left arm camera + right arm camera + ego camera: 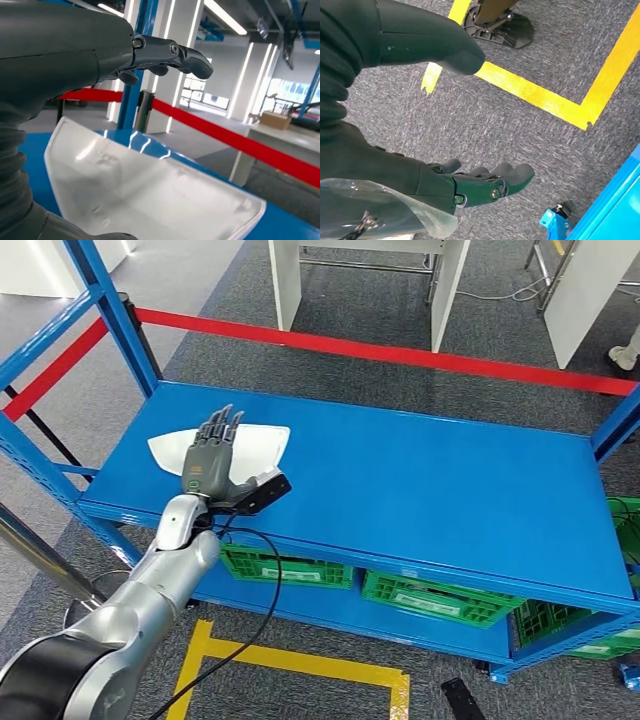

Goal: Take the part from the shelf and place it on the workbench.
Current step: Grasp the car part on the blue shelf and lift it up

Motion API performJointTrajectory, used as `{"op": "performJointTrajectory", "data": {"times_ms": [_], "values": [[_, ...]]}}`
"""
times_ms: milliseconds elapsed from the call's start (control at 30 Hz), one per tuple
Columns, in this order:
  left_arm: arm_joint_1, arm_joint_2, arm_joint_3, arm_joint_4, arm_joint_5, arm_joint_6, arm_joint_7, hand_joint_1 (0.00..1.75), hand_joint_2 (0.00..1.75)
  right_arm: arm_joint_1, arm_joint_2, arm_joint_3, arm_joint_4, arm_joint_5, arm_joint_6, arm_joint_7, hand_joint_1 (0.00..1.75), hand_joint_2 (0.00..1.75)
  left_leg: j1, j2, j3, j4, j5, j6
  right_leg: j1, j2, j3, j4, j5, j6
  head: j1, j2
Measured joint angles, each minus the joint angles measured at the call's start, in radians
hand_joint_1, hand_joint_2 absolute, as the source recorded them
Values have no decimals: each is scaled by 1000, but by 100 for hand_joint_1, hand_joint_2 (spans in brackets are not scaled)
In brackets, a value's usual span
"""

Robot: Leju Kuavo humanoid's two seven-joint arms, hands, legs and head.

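The part [256,445], a flat white piece with a curved outline, lies on the top deck of the blue shelf [453,490], toward the deck's 9 o'clock end when seen from the head view. The left hand [211,455] is over it with its fingers stretched out and a little apart, pointing toward 12 o'clock, and it holds nothing. In the left wrist view the dark fingers [170,52] stay above the glossy surface of the part [151,195] with air under them, though I cannot tell whether the palm already touches the near edge, because the hand covers that place. The right hand [471,185] hangs low beside the body above the grey carpet and the yellow floor tape [531,92]; its fingers are loosely apart and empty. I judge the task is at the reach, with the grasp not yet made and the workbench placement all to come. The risk I see is the shape of the part: it is thin and smooth and lies flat on painted metal, so fingers that close from above may only push it forward toward the 12 o'clock edge, or slide it sideways, in place of getting under it. A weak pinch on one rim could also let it tilt and slip out during the lift.
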Motion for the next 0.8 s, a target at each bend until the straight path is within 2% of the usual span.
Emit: {"op": "performJointTrajectory", "data": {"times_ms": [333,800], "values": [[-24,-5,-66,130,10,-32,65,0,175,-3,0,7,0,0,2,5,0,175,0,0,0,0,0,0,0,0,0,0,0,0,0,0],[-31,-12,-74,171,1,-59,76,0,175,-5,0,7,0,1,3,5,0,175,0,0,0,0,0,0,0,0,0,0,0,0,0,0]]}}
